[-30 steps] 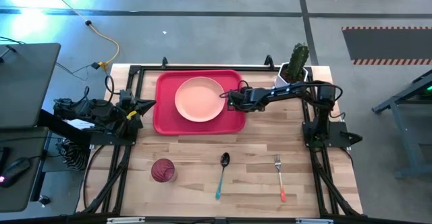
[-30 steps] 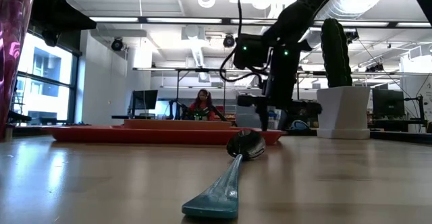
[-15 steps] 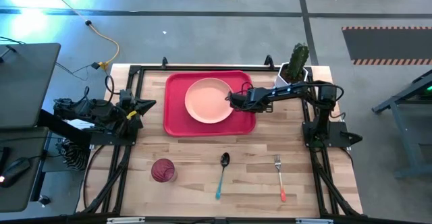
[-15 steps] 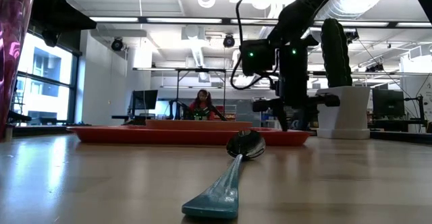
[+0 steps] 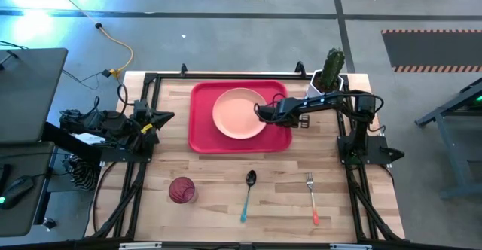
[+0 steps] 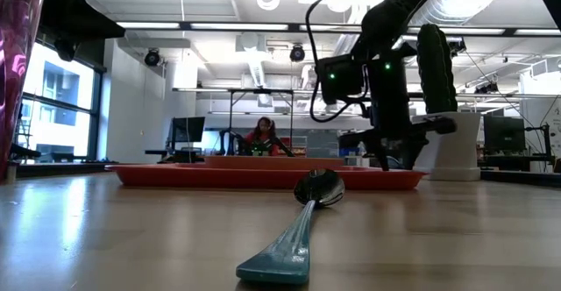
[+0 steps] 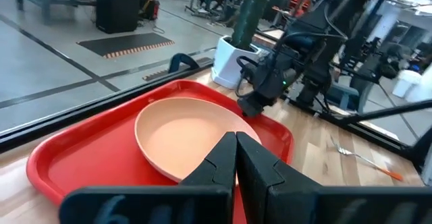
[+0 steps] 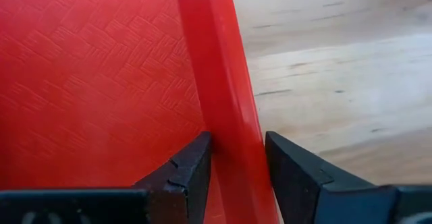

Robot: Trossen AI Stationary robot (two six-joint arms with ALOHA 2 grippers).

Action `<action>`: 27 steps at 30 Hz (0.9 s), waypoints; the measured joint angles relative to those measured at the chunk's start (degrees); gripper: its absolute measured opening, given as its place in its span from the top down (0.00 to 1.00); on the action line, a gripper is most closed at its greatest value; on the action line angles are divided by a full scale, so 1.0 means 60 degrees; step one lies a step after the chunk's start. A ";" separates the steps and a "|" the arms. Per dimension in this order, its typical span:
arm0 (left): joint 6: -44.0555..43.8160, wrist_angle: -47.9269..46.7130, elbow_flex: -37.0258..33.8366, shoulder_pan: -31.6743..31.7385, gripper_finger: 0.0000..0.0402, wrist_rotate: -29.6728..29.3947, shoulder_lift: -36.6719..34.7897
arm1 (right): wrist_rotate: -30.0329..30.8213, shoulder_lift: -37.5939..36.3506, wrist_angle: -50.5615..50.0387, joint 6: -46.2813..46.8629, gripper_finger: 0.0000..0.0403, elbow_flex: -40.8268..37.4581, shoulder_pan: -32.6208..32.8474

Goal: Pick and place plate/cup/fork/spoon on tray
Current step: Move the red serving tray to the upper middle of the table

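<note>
On the wood-plank table (image 5: 226, 182), right gripper (image 8: 233, 158) pinches the woven-textured red tray (image 5: 203, 129) rim; left gripper (image 7: 235, 158) closed.

White pot with green cactus (image 5: 330, 71) at table's far corner, yellow cable (image 5: 119, 50) – on floor

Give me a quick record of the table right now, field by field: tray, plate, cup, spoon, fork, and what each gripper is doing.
tray: red, far middle of the table
plate: peach-pink, lying in the tray
cup: dark red, upright on the bare wood, near left
spoon: teal handle, on the wood near the front edge
fork: orange handle, on the wood right of the spoon
right gripper: fingers astride the tray's right rim, gripping it
left gripper: shut, empty, waiting at the table's left side
</note>
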 joint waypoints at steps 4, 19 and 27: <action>-0.0205 -0.0281 -0.0052 0.0000 1.00 0.0444 0.0001 | -0.0027 -0.0053 0.0048 0.0030 0.68 -0.0007 0.0018; -0.1268 -0.0341 -0.0994 -0.0004 1.00 0.1452 0.0013 | 0.0560 -0.1895 -0.0063 -0.0288 0.68 -0.0022 0.0177; -0.2019 -0.0423 -0.1133 0.0000 1.00 0.1926 0.0840 | 0.1249 -0.3382 0.0464 -0.0738 0.68 -0.0022 0.0458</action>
